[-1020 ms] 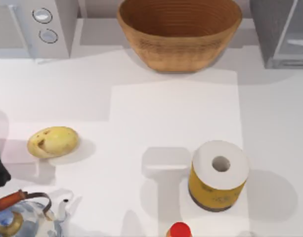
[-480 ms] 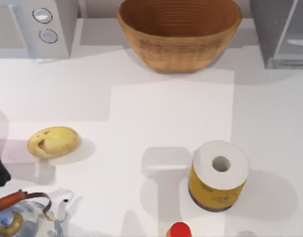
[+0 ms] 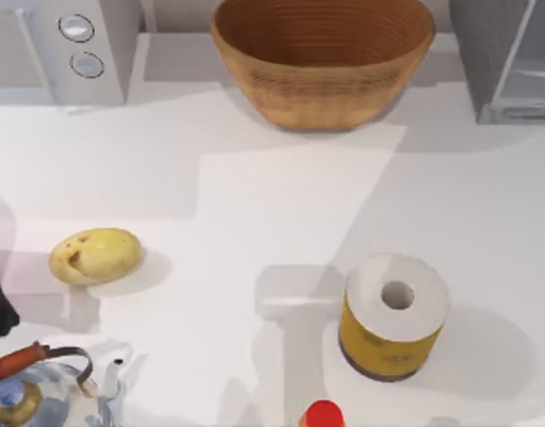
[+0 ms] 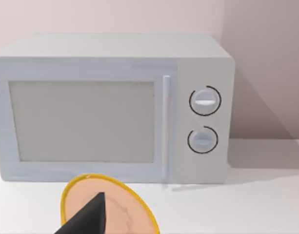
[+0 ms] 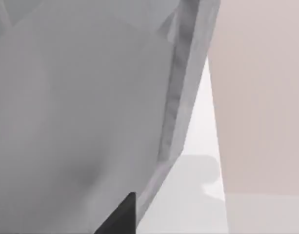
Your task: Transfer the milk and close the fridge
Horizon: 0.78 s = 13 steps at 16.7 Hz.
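Left arm: a dark part of it sits at the left edge of the top view, above the kettle, parked; its left tool (image 4: 88, 217) shows one black fingertip, so whether it is spread or pressed together I cannot tell.
Desk (image 3: 281, 205), left to right: light-grey microwave with two round dials (image 3: 63, 49), yellow potato (image 3: 95, 255), patterned kettle with a brown handle (image 3: 36, 391), woven brown basket (image 3: 322, 58), yellow-wrapped white paper roll (image 3: 393, 316).
Fridge: the big dark-grey fridge with a pale glassy door (image 3: 512, 58) stands at the upper right; the door looks ajar.
Right tool: right tool (image 5: 121, 217) hangs close against the door panel; spread or pressed together, cannot tell.
Milk: I cannot place the carton.
Risk: a glancing push could slip off the door edge and leave it ajar.
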Tool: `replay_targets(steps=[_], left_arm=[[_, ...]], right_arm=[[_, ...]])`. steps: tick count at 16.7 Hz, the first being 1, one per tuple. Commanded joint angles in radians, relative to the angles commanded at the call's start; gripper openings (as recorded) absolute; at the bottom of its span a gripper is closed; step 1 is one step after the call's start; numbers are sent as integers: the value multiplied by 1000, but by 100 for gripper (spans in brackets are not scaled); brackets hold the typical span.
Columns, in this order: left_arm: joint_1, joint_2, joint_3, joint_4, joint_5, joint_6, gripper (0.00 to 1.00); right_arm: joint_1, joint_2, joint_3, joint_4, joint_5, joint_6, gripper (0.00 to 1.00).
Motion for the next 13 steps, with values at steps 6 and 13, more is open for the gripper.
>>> replay_targets(steps=[6,13], left_arm=[[0,0,0,0,0,0,100],[0,0,0,0,0,0,100]], right_arm=[[446,-56,-103,93,354,261,100],[704,-144,-232,214,578,474,100]])
